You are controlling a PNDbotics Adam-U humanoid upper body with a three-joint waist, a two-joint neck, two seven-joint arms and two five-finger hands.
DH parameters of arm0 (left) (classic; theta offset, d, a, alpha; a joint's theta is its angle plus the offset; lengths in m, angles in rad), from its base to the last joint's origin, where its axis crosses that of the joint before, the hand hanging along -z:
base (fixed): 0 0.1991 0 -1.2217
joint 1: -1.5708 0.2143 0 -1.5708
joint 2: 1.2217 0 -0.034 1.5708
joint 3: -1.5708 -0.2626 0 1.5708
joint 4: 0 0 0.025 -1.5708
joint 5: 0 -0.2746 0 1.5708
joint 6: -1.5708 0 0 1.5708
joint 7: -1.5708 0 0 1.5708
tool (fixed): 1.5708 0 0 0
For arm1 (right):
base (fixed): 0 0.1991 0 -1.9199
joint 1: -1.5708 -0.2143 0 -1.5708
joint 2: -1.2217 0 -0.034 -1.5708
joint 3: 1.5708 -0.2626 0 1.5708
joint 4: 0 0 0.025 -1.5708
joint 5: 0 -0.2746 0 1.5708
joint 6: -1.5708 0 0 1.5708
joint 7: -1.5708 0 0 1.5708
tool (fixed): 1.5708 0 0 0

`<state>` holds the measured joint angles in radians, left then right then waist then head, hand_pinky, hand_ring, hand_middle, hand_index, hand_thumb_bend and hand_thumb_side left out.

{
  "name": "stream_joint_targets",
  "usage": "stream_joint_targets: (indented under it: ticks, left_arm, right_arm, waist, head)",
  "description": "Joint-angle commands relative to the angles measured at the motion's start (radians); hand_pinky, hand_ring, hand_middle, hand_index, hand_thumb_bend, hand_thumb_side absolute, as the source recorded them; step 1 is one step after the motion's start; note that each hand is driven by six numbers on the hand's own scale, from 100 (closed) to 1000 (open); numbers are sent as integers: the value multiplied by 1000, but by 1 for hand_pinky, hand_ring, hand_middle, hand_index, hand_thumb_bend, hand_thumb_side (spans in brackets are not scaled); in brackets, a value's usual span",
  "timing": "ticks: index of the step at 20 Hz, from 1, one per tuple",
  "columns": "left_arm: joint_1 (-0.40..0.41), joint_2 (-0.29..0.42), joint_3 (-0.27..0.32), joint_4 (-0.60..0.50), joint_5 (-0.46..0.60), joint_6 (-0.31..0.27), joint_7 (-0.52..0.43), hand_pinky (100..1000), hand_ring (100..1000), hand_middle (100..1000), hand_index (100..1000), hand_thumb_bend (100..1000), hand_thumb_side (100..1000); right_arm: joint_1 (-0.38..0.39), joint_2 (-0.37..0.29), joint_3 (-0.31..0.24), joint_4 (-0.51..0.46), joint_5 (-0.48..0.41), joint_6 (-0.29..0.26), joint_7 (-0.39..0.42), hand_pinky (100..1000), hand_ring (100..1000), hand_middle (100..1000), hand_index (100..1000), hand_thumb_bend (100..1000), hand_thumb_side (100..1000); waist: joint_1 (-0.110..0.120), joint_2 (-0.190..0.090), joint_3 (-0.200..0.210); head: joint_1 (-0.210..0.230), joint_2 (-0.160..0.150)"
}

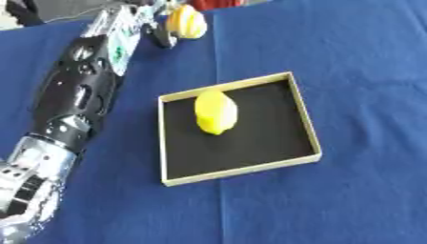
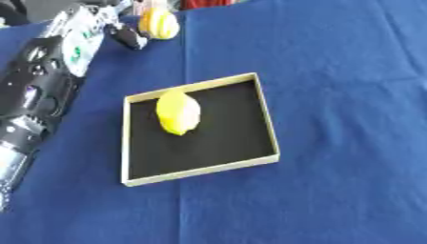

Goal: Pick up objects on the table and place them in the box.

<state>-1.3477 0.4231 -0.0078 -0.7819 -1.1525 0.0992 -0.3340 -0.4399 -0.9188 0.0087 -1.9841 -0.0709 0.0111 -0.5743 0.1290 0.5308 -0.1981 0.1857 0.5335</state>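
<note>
Tabletop (image 1: 350,200): covered in a dark blue cloth; a faint crease runs from the near edge toward the far side, passing under the box.

Left arm (image 1: 71,112): enters from the near left corner, silver at the lower joint, black further up, and stretches diagonally to the far left. It lies over the cloth to the left of the box, apart from it.

Box (image 1: 310,125): shallow, rectangular, pale tan rim, black floor. Sits near the middle of the tabletop, turned a little askew. Its left wall is the side nearest the arm.

Lemon in the box (image 1: 216,112): yellow, oval, lying on the black floor in the far left part of the box, close to the far wall. Nothing touches it from above.

Left hand (image 2: 125,34): at the far left, past the box's far corner. Pale casing with a green mark sits just behind it. A dark finger reaches toward the second fruit; whether the fingers are curled round it or only beside it, I cannot tell.

Second yellow fruit (image 1: 187,22): rounded, with faint stripes, on the cloth at the far edge, just beside the left hand's fingers, well apart from the box.

Right hand: shows in neither view.
</note>
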Motion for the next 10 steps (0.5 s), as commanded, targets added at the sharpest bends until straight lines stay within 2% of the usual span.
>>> stream_joint_targets:
  ticks: [1,10]
  left_arm:
    - [-28,35,12,-5,2,10,4,913,976,880,1000,248,100]
    - [-31,38,18,2,14,7,-14,905,959,862,1000,260,100]
  right_arm:
    - [-11,-18,-5,-16,8,2,0,795,887,729,783,100,823]
    - [-18,-11,-1,-16,12,3,1,795,888,728,783,100,826]
  waist:
    - [-5,-20,-4]
    - [1,0,-18]
  head:
    - [10,-19]
    - [28,-47]
